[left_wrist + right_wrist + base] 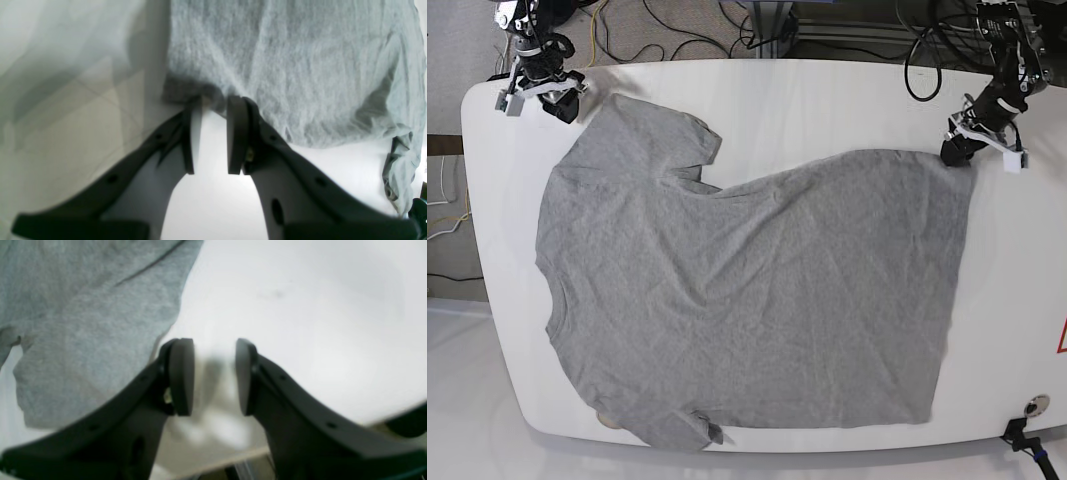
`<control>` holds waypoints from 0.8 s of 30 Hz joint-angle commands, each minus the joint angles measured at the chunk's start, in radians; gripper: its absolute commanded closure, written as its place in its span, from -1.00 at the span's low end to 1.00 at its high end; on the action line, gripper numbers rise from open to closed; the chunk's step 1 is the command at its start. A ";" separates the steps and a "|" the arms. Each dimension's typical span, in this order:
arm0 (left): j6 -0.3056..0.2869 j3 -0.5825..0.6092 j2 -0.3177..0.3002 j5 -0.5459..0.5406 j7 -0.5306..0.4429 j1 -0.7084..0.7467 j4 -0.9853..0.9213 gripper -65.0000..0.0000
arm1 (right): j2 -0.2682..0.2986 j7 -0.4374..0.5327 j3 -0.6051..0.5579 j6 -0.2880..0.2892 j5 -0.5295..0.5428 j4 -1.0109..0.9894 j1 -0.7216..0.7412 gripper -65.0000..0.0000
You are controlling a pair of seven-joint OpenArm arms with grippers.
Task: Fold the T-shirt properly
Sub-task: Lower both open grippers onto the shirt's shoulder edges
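Tools (960, 150) apart; T-shirt (757, 300) lengthwise left-right

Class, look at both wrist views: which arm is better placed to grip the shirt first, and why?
Left. The left gripper stands open at the grey cotton T-shirt's corner; the right gripper is open over bare white table.

No legible text anywhere; only part of a red mark (1061, 340) shows at the worktop's (827, 100) right edge, unreadable.

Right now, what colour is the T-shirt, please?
Heather grey cotton T-shirt; clearest in the base view.
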 commanded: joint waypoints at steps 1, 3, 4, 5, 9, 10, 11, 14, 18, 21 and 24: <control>0.003 0.000 -0.011 0.005 0.003 0.000 0.013 0.61 | 0.013 0.001 0.003 0.000 -0.010 0.003 0.010 0.35; 0.003 0.002 -0.013 0.002 0.004 0.000 0.010 0.60 | 0.014 -0.003 0.004 0.001 -0.019 -0.005 0.030 0.36; 0.002 0.004 -0.013 0.001 0.008 0.000 0.013 0.60 | 0.015 0.000 0.006 0.002 -0.023 -0.002 0.035 0.35; 0.003 0.004 -0.012 0.002 0.006 0.000 0.010 0.60 | 0.014 0.002 0.004 0.000 -0.029 -0.005 0.044 0.36; 0.002 0.002 -0.015 0.000 0.006 -0.002 0.010 0.61 | 0.015 0.007 0.007 0.000 -0.053 -0.006 0.068 0.35; -0.001 0.004 -0.014 -0.001 0.004 -0.005 0.010 0.60 | 0.016 0.003 0.009 0.002 -0.058 -0.007 0.074 0.35; -0.003 0.004 -0.015 0.003 0.003 -0.003 0.010 0.61 | 0.016 0.006 0.008 0.000 -0.060 -0.003 0.078 0.36; -0.001 0.003 -0.013 0.000 0.001 -0.004 0.009 0.62 | 0.017 0.009 0.008 -0.004 -0.064 0.002 0.080 0.36; -0.002 0.004 -0.016 0.001 -0.002 -0.007 0.011 0.63 | 0.013 0.010 0.011 0.000 -0.064 0.031 0.070 0.36; -0.003 0.003 -0.016 0.000 -0.008 -0.007 0.009 0.62 | 0.007 0.015 0.010 0.002 -0.062 0.060 0.060 0.36; -0.004 0.003 -0.016 0.000 -0.003 -0.012 0.010 0.62 | 0.000 0.011 0.015 0.001 -0.064 0.088 0.052 0.36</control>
